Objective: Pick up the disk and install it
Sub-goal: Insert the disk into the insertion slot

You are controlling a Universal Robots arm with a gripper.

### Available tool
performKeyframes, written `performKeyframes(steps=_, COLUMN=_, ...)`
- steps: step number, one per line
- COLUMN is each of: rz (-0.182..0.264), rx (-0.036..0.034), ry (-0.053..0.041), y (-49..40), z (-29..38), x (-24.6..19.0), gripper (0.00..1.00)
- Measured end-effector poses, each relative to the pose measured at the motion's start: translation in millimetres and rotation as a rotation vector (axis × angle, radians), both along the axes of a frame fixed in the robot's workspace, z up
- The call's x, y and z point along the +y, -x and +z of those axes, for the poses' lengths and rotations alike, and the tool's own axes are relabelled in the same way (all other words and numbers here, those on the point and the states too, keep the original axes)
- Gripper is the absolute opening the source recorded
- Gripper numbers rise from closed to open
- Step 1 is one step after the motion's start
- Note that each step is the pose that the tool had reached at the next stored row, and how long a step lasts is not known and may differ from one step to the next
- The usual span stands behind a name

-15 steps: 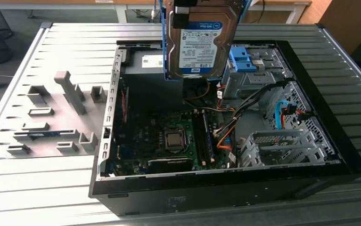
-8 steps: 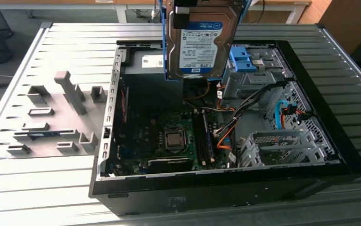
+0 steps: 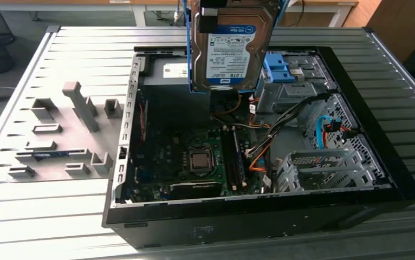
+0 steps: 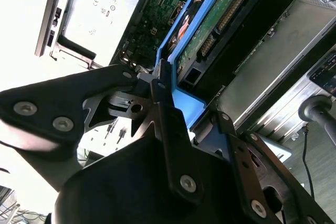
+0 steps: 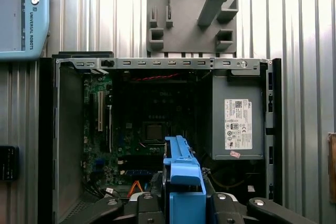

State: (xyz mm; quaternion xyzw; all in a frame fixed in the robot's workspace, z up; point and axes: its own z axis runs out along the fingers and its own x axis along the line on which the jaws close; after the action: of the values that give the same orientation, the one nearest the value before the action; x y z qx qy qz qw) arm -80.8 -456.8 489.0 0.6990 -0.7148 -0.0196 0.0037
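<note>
The disk hangs upright above the back of the open computer case, its white-and-blue label facing the exterior camera and blue rails along its sides. My gripper is shut on its upper end at the top edge of the exterior view. In the second wrist view the black fingers clamp a blue rail, and the disk's green circuit side runs away from them. The first wrist view looks down past the blue rail into the case, with the gripper around it.
Inside the case lie the motherboard, orange and blue cables, a bare blue bracket at the drive bay and a grey box with a sticker. A grey fixture plate lies on the slatted table at the exterior view's left. A teach pendant rests nearby.
</note>
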Motion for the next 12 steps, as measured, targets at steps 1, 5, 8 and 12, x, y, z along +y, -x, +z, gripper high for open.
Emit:
performKeyframes(steps=1, rz=0.000, rx=0.0000, ry=0.0000, y=0.0, z=0.0, x=0.0, gripper=0.36)
performKeyframes(steps=5, rz=0.000, rx=0.0000, ry=0.0000, y=0.0, z=0.0, x=-0.8, gripper=0.36)
performKeyframes(steps=8, rz=0.000, rx=0.0000, ry=0.0000, y=0.0, z=-0.1, x=-2.8, gripper=0.36)
performKeyframes(steps=12, rz=0.000, rx=0.0000, ry=-0.0001, y=0.1, z=-0.2, x=-8.0, gripper=0.36)
